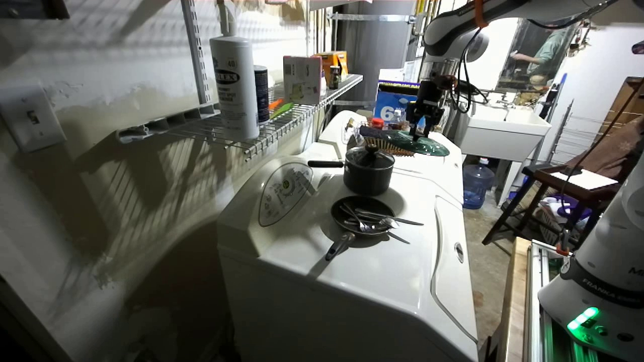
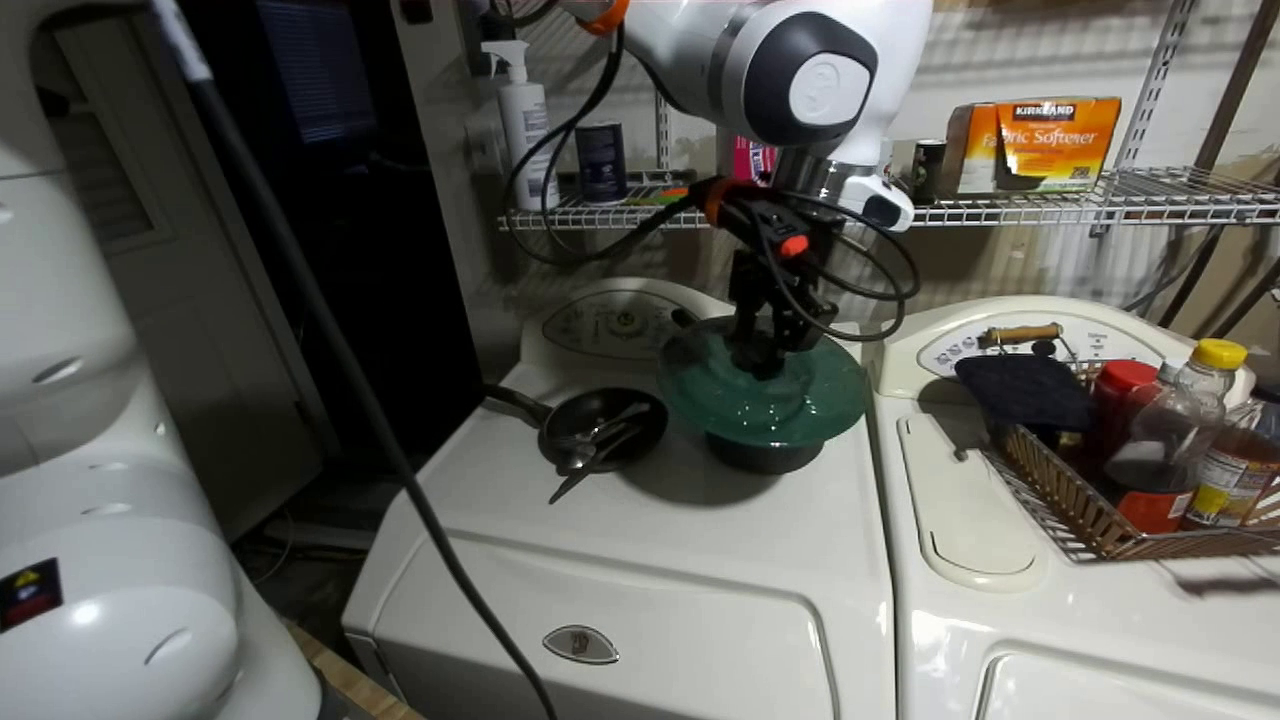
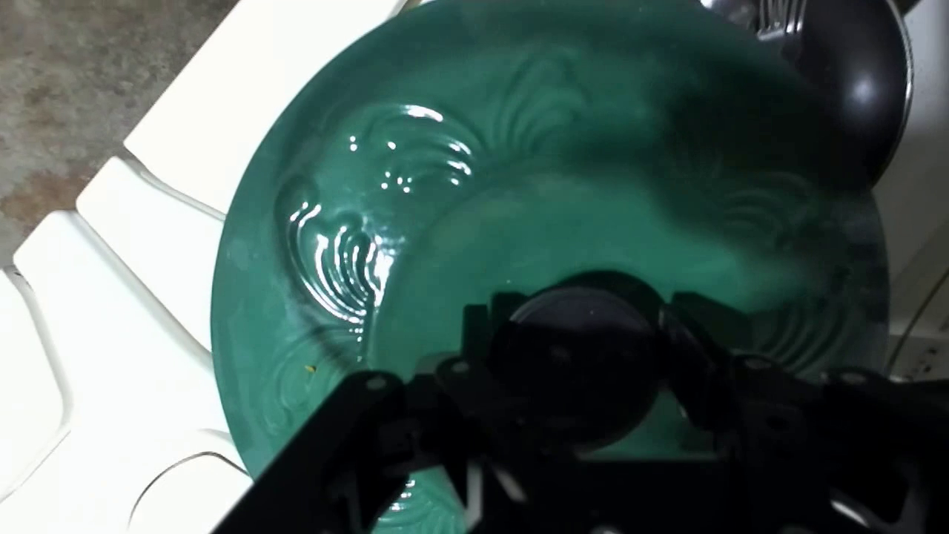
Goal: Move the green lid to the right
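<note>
White appliance tops (image 2: 540, 510) lie below the green lid (image 2: 770, 405), held up near the lidded saucepan (image 1: 369, 177); my gripper (image 2: 764, 347) clasps the green lid's central knob (image 3: 582, 337), presumably the only part slim enough to pinch.

Black pot (image 2: 765, 457): mostly hidden by green lid (image 2: 775, 408) in an exterior view. Frying pan (image 3: 856, 104): cut by wrist view's edge.

Frying pan (image 1: 375, 203), centre of an exterior view, cutlery (image 1: 366, 228) inside, one piece over the rim; black pot (image 1: 369, 177), directly above it in the frame; both on a white machine (image 1: 352, 279); spray bottle (image 2: 524, 140), upper left, and orange box (image 2: 1062, 148), upper right of an exterior view, on a wire shelf (image 2: 1230, 208); basket (image 2: 1060, 495) of bottles (image 2: 1225, 470), right edge; water jug (image 1: 477, 186), right of centre in an exterior view
</note>
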